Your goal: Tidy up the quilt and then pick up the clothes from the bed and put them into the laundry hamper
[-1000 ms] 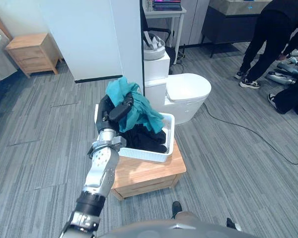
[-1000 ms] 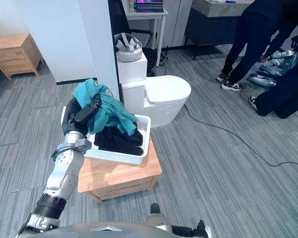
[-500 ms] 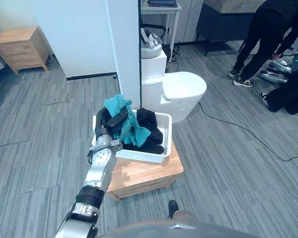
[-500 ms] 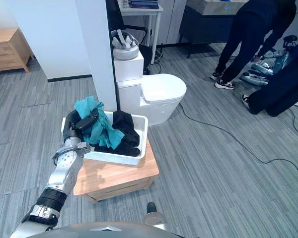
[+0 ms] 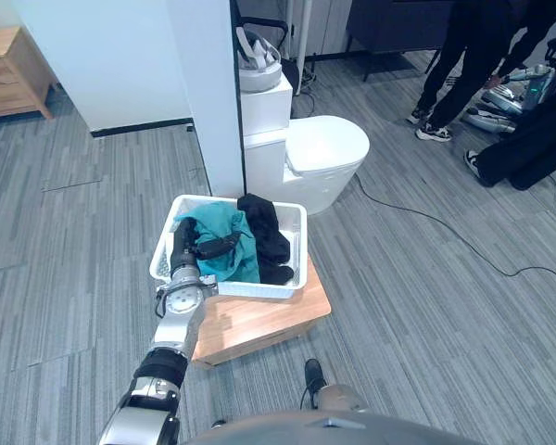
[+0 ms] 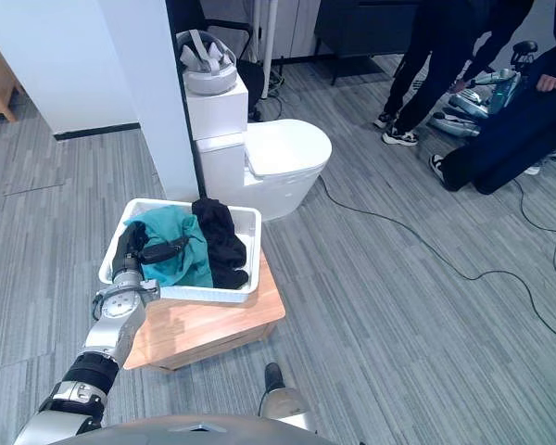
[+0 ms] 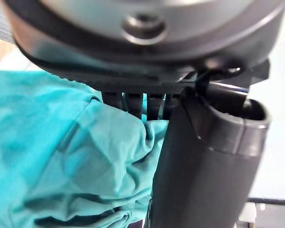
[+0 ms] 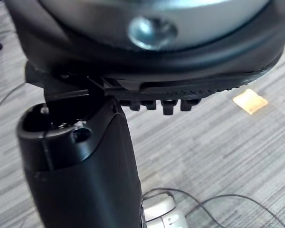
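A white laundry basket (image 5: 301, 248) stands on a low wooden table (image 5: 259, 320). In it lie a teal garment (image 5: 233, 252) on the left and black clothes (image 5: 264, 232) on the right. My left hand (image 5: 187, 252) is down inside the basket at its left side, resting against the teal garment. In the left wrist view the teal garment (image 7: 61, 156) bunches up against my left hand (image 7: 204, 171). My right hand (image 8: 80, 175) hangs open over grey floor and holds nothing.
A white toilet (image 5: 320, 158) and stacked white boxes (image 5: 264, 102) stand just behind the basket, beside a white pillar (image 5: 204, 93). People (image 5: 482, 46) bend over at the back right. A black cable (image 5: 445, 232) runs across the floor on the right.
My left hand has come down with the teal garment from above the basket into it. The garment now lies spread in the basket. The camera has shifted too.
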Available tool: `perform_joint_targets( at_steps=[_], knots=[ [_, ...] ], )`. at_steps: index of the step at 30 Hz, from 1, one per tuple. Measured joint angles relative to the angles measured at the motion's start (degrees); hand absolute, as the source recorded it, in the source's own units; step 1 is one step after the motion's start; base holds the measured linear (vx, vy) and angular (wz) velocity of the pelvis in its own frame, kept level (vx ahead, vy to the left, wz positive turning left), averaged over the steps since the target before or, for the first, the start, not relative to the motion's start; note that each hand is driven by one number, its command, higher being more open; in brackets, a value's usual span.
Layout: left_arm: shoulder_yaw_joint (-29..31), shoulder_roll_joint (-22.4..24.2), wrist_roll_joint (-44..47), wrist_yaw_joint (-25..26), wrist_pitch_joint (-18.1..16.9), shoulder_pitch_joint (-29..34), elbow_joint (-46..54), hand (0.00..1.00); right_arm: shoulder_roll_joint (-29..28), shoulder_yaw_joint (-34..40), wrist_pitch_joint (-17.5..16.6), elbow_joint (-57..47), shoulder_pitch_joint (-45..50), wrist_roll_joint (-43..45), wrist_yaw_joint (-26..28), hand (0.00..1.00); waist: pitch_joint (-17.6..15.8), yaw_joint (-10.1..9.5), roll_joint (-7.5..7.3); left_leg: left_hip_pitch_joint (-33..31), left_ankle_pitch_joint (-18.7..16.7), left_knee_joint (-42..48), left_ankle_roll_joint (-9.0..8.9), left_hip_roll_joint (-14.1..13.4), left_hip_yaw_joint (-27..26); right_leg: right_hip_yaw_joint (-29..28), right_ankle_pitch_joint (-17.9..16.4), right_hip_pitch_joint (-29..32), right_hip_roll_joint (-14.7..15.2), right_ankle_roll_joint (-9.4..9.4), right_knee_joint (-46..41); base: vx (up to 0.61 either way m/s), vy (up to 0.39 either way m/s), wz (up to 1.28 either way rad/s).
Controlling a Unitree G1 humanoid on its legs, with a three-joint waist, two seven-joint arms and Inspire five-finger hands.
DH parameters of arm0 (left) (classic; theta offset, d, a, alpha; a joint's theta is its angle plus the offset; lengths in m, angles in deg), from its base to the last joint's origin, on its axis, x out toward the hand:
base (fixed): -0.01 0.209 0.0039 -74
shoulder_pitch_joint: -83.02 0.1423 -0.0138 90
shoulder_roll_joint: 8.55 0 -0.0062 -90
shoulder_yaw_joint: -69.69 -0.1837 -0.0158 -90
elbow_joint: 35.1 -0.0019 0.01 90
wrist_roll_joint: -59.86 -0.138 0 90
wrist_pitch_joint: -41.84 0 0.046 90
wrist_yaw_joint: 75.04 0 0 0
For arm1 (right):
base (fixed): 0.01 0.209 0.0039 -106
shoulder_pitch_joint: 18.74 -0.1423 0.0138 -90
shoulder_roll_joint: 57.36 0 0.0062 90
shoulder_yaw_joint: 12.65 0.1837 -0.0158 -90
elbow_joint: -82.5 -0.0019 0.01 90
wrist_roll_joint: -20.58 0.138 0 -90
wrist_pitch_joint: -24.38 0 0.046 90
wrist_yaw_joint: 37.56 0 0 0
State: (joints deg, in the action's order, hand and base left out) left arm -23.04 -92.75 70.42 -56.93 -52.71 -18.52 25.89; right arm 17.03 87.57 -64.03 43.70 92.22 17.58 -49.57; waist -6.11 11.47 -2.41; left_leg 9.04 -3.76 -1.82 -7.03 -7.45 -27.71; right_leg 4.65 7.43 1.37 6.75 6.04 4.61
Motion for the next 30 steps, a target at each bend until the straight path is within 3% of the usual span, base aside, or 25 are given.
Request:
perform_joint_targets(
  at_steps=[10,20,24,27,30],
  knots=[
    [0.8,0.0,0.6,0.2,-0.8,0.0,13.6,1.0,1.9,-4.1,0.3,-2.7,2.4,0.0,2.1,1.0,-0.1,-1.92,0.1,-0.1,0.3,0.9,0.24,0.1,3.5,4.7,-0.2,-2.3,0.7,-0.32,0.3,-0.07,-0.04,0.17],
    [5.8,-0.4,8.4,0.2,-7.9,0.5,23.0,1.0,2.0,-4.2,0.4,-3.6,2.9,-0.1,3.1,1.0,-0.4,-2.01,0.62,-0.7,1.4,0.5,0.19,0.0,5.3,6.2,-0.2,-2.5,0.7,-0.7,0.3,-0.06,-0.035,0.06],
    [8.7,-0.5,12.2,-0.1,-9.5,6.5,22.2,1.0,2.3,-5.2,0.3,-3.6,2.8,-1.1,3.1,1.0,-0.4,-2.14,0.66,-0.4,1.4,0.5,0.25,-0.2,5.2,6.1,-0.2,-2.6,0.5,-0.71,0.3,0.0,-0.005,-0.02],
    [8.2,-0.2,17.9,-2.1,-9.2,13.4,16.0,1.0,3.4,-6.7,0.4,-3.6,2.1,-1.1,3.0,1.0,-0.4,-3.06,0.67,0.1,1.3,0.4,0.3,-0.1,5.1,6.1,-0.2,-2.9,0.5,-0.71,0.3,0.0,0.0,0.0],
    [7.4,0.3,20.8,-4.6,-5.9,19.1,5.5,1.0,4.7,-9.0,1.8,-3.6,1.0,-1.2,2.6,1.0,-0.5,-4.28,0.51,1.1,1.3,-0.4,0.31,0.0,4.8,6.1,-0.2,-3.6,0.4,-0.69,0.3,-0.01,0.001,-0.01]
  ],
)
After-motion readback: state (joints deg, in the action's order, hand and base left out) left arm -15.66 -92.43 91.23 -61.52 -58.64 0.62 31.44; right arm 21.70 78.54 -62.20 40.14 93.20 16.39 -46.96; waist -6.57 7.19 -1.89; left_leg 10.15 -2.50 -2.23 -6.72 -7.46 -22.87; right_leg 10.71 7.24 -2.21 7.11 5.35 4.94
